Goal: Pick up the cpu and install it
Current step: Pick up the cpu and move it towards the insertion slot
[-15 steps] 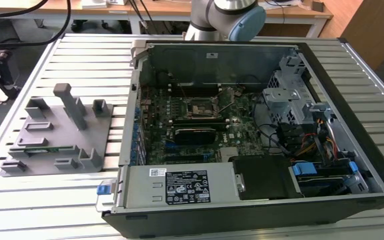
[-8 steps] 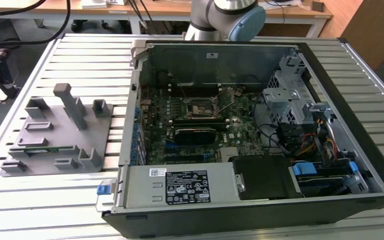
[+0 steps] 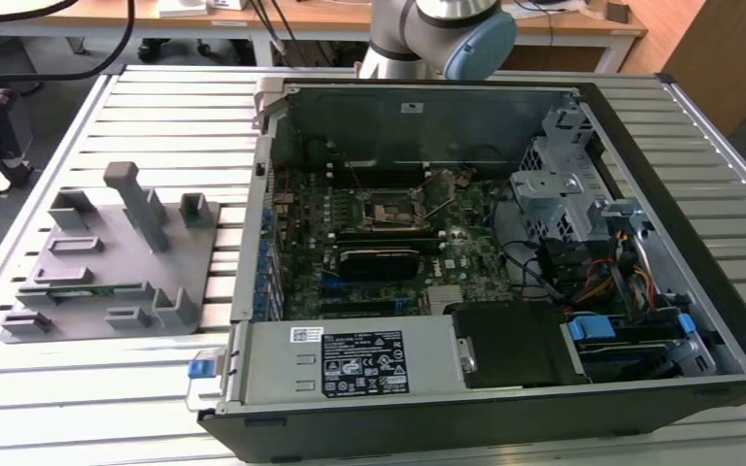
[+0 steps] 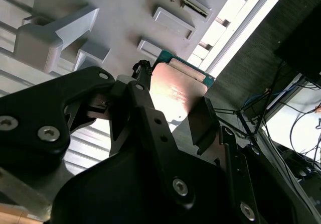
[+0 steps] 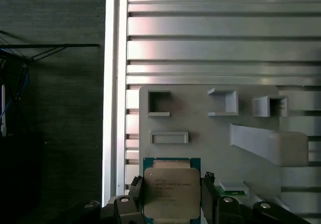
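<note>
The gripper (image 4: 173, 106) clamps the cpu (image 5: 170, 191) by two opposite edges, silver lid toward the first wrist view, over the grey parts tray (image 5: 200, 133) on the slatted table (image 5: 225, 33). The pick-up looks made. Installing will likely call for squaring the chip to the motherboard socket (image 3: 384, 211).

Cpu (image 5: 171, 191) in gripper (image 5: 172, 188), over fixture tray (image 5: 200, 133) on table (image 5: 225, 33)

Black gripper (image 5: 172, 199), two fingers (image 5: 208, 196), one on each side of the cpu (image 5: 170, 184), holding it between them
</note>
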Available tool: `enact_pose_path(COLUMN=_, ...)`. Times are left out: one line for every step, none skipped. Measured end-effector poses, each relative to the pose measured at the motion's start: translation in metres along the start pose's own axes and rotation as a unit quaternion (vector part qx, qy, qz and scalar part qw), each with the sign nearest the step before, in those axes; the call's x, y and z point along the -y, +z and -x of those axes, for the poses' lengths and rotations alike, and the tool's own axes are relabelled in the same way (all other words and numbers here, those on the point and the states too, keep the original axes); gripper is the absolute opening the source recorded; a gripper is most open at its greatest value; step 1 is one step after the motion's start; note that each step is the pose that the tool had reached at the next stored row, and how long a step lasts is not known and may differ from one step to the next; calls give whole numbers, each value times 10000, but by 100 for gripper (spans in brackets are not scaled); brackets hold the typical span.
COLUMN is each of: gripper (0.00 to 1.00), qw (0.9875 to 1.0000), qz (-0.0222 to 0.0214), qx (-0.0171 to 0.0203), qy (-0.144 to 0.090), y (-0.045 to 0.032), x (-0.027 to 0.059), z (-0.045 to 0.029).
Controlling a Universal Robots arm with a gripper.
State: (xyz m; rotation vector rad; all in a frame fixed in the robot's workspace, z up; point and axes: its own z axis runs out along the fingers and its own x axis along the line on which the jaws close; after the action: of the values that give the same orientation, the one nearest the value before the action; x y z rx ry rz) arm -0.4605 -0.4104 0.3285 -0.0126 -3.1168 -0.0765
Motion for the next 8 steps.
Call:
enact_pose_path(gripper=54, qw=10000, qz=1, qx=0, qy=0, y=-15, x=-1, z=-1)
enact_pose_path(gripper=54, qw=10000, qz=2, qx=0, qy=0, y=-29, x=-1, z=-1)
enact_pose_path(gripper=54, qw=10000, qz=2, qx=0, qy=0, y=-45, x=-2, z=-1)
enact_pose_path(gripper=54, qw=10000, qz=3, qx=0, qy=0, y=-57, x=-3, z=-1)
enact_pose_path(gripper=54, qw=10000, qz=5, qx=0, qy=0, y=-69, x=-3, z=-2)
enact_pose_path(gripper=54, qw=10000, qz=6, qx=0, qy=0, y=-79, x=-4, z=-2)
enact_pose_path(gripper=54, qw=10000, qz=7, qx=0, qy=0, y=-87, x=-4, z=-2)
enact_pose_path(gripper=54, qw=10000, qz=7, qx=0, qy=0, y=-96, x=-5, z=-3)
